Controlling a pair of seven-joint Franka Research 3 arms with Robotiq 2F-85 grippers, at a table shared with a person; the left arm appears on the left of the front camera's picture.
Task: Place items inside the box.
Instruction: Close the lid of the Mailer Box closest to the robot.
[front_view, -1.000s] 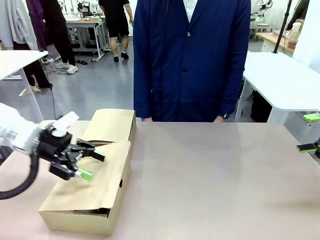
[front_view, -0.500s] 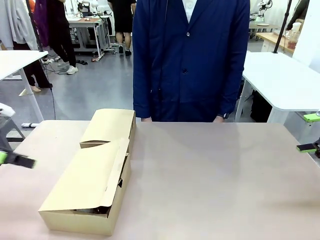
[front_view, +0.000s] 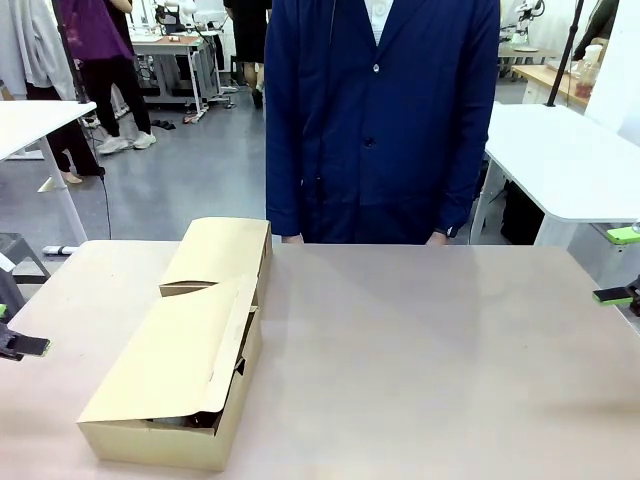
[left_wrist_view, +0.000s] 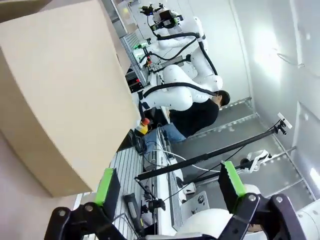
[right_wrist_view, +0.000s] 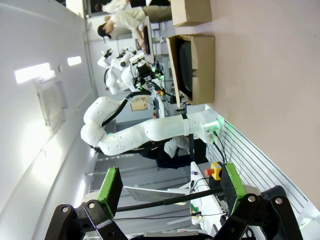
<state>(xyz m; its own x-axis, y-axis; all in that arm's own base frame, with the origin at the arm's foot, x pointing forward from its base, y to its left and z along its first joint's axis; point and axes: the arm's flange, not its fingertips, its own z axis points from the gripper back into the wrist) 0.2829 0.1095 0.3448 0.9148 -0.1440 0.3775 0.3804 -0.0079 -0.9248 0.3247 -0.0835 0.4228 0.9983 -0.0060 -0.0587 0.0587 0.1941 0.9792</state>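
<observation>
Brown cardboard is what you see first: the box (front_view: 175, 385) lies on the left part of the table (front_view: 420, 360), its wide lid flap lowered over the top but not fully shut, with a dark gap at the near end. Just behind it, touching or almost touching, stands the smaller box (front_view: 220, 252). A person in a dark blue coat (front_view: 380, 120) stands at the far edge, behind the middle of the table, well apart from both boxes. You find the left gripper (front_view: 18, 340) at the left border of the front view and the right gripper (front_view: 620, 268) at the right border, both away from the boxes. In the left wrist view the left gripper (left_wrist_view: 170, 187) stands wide and holds nothing, with a box wall (left_wrist_view: 55, 95) close beside it. In the right wrist view the right gripper (right_wrist_view: 170, 187) is also wide and empty, and you see both boxes far off, the box (right_wrist_view: 195, 67) showing a dark inside; what lies in it you cannot tell.
</observation>
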